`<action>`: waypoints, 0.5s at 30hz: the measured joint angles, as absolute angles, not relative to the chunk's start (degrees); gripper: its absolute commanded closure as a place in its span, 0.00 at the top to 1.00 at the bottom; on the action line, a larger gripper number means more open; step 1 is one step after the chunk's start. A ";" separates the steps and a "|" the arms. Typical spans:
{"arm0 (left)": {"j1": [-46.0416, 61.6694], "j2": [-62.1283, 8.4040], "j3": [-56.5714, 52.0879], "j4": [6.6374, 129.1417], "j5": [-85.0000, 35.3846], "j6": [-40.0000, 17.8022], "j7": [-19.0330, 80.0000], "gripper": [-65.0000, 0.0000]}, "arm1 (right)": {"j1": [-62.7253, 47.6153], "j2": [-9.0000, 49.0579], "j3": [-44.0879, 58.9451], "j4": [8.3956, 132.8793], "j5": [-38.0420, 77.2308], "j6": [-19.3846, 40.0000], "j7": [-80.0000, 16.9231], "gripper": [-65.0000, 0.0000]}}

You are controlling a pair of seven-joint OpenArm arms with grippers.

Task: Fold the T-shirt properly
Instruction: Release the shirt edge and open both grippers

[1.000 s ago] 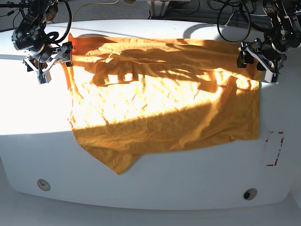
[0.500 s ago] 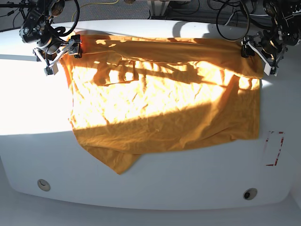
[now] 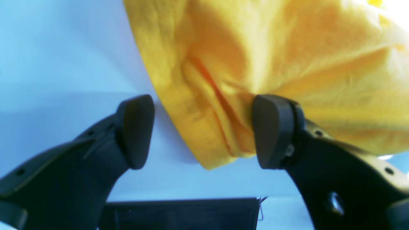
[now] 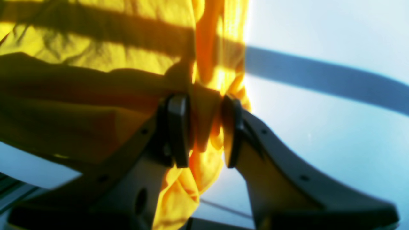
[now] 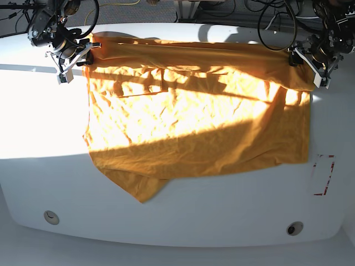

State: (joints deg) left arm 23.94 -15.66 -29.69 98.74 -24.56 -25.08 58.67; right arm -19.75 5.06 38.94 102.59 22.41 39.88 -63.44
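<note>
The orange-yellow T-shirt (image 5: 194, 122) lies spread on the white table (image 5: 222, 216), with a folded-under flap at its near left corner. My right gripper (image 5: 77, 54) at the far left is closing on a bunched corner of the T-shirt (image 4: 204, 105). My left gripper (image 5: 308, 62) is at the far right corner. In the left wrist view it (image 3: 204, 131) is open, and the shirt's hemmed edge (image 3: 207, 134) lies between the fingers, touching the right fingertip (image 3: 271, 131). No heart drawing or neck tag shows.
A red-outlined mark (image 5: 323, 175) is on the table at the right. Two round holes (image 5: 51, 216) (image 5: 294, 228) sit near the front edge. Cables and arm bases crowd the far edge.
Both grippers have moved toward the far edge of the table, drawing the shirt's far edge with them. The cloth now lies farther back and flatter.
</note>
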 measured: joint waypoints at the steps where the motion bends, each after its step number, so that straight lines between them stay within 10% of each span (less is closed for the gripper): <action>1: 24.77 -15.92 -29.67 99.31 -24.64 -25.10 58.67 0.68 | -20.08 5.04 38.92 102.59 22.63 39.88 -63.40 0.09; 15: 31.48 -18.55 -29.61 104.29 -24.27 -25.12 60.07 0.68 | -25.85 5.98 38.74 103.09 25.69 39.94 -61.17 0.09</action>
